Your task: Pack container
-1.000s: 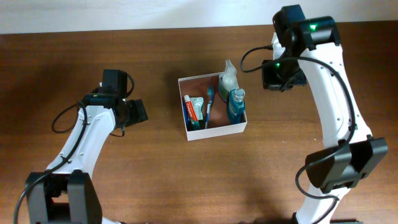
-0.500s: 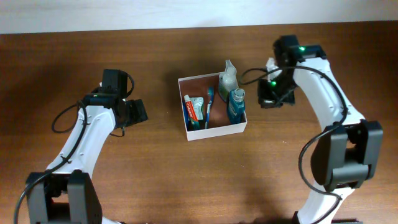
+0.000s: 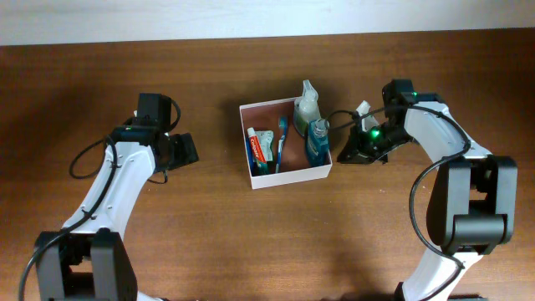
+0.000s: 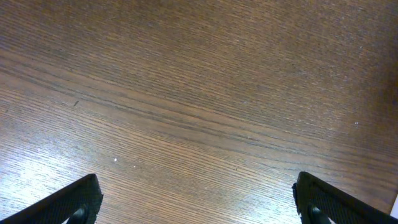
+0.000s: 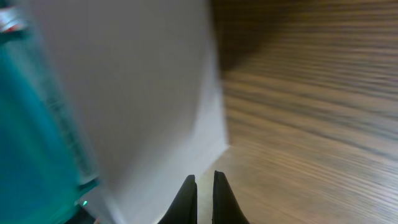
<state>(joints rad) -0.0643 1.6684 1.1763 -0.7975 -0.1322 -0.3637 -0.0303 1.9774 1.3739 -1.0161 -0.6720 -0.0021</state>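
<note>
The container (image 3: 288,176) sat near the middle of the overhead view, a little right of center, on the brown wooden table (image 3: 217,242). Inside it, a toothpaste tube (image 3: 261,148) lay along the left side, with a blue toothbrush (image 3: 282,140) just beside it. A blue bottle (image 3: 317,142) stood in the right part of the box. A pale, clear bottle (image 3: 307,102) stood at the upper right corner; whether it was inside the wall or leaning on it could not be told.

The left gripper (image 3: 185,149) was well apart from the box, in the left half of the overhead view. In the left wrist view its claw (image 4: 199,210) was spread wide, with one black fingertip (image 4: 71,202) in the lower left corner and the other in the lower right, and only bare wood grain between them.

The right gripper (image 3: 342,155) sat low at the right side of the box, just beside its right wall. In the right wrist view the claw (image 5: 202,198) was pressed narrow, its two dark tips almost together with nothing between them, pointing at the blurred white wall (image 5: 143,93). The blue-green bottle (image 5: 31,130) showed at the left edge of that view.
</note>
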